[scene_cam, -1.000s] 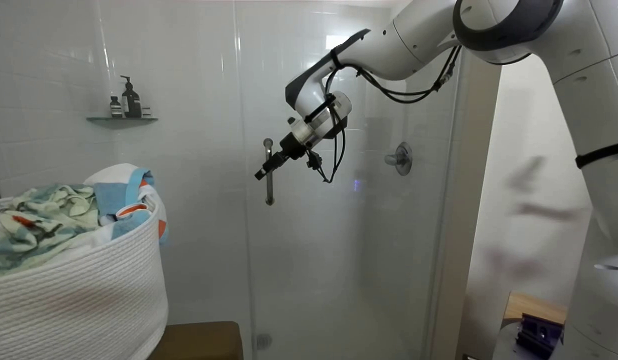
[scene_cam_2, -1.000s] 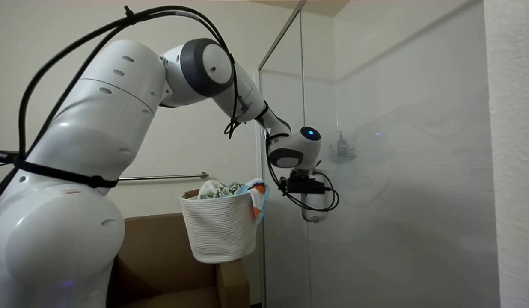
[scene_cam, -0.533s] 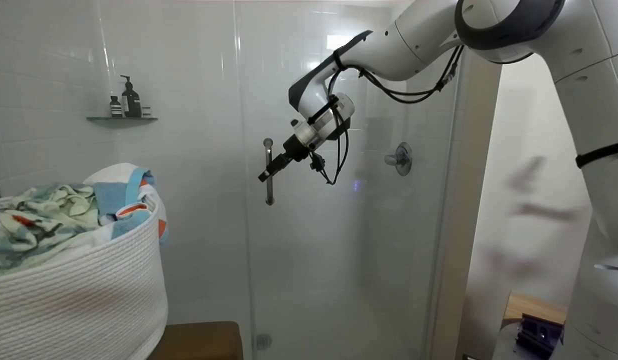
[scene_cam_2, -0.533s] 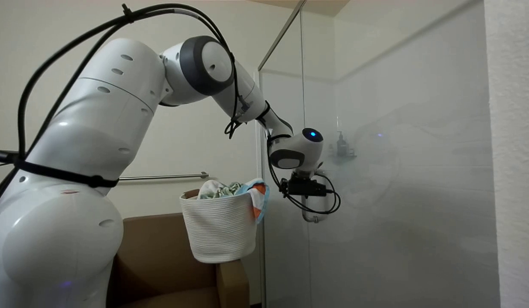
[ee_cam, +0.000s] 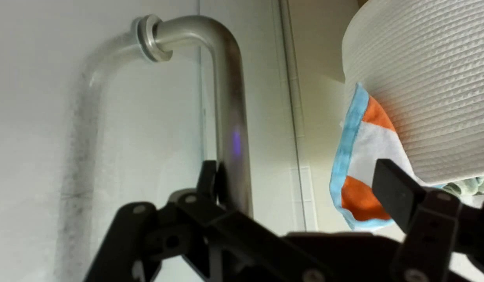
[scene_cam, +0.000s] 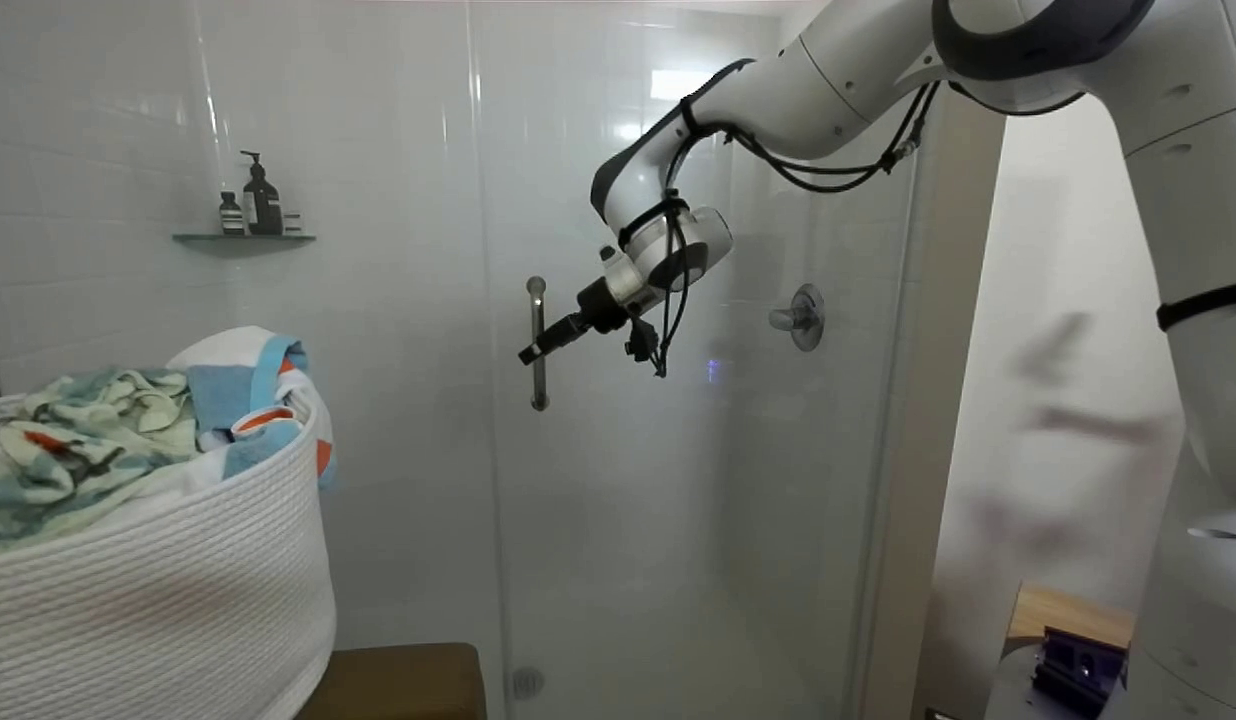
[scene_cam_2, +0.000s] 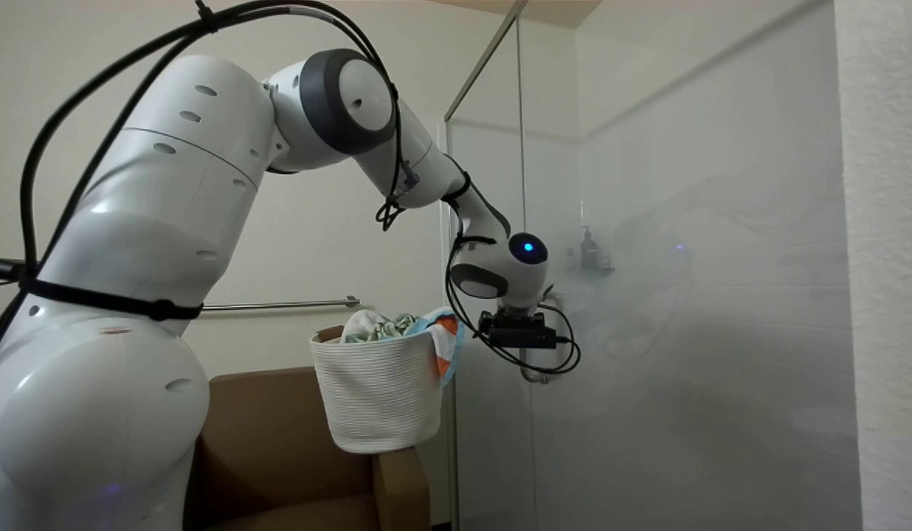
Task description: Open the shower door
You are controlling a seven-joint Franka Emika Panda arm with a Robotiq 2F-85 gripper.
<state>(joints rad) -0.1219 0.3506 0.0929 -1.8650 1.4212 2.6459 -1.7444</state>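
Note:
The shower door (scene_cam: 638, 500) is a clear glass panel. It stands shut, in line with the fixed panel; it also shows in an exterior view (scene_cam_2: 648, 442). Its silver bar handle (scene_cam: 538, 388) is also in an exterior view (scene_cam_2: 530, 375) and large in the wrist view (ee_cam: 228, 98), with its reflection on the glass. My gripper (ee_cam: 297, 168) is open at the handle's mid-height. The bar stands between the fingers, close against the left finger (ee_cam: 206, 178) in the wrist view, which is on the glass side. The right finger (ee_cam: 398, 192) is well apart. In an exterior view the fingertips (scene_cam: 528, 356) overlap the bar.
A white basket (scene_cam: 218, 600) of towels stands on a brown chair (scene_cam_2: 279, 442); a towel corner (ee_cam: 371, 156) hangs behind the right finger in the wrist view. The fixed panel (scene_cam: 398, 480) is beside the door. A shelf (scene_cam: 244, 238) with bottles and a shower valve (scene_cam: 800, 318) are behind the glass.
The wrist has moved back and tilted, so the gripper lies flatter. The fingertips have shifted slightly right and down along the bar in an exterior view. The door and handle have not moved.

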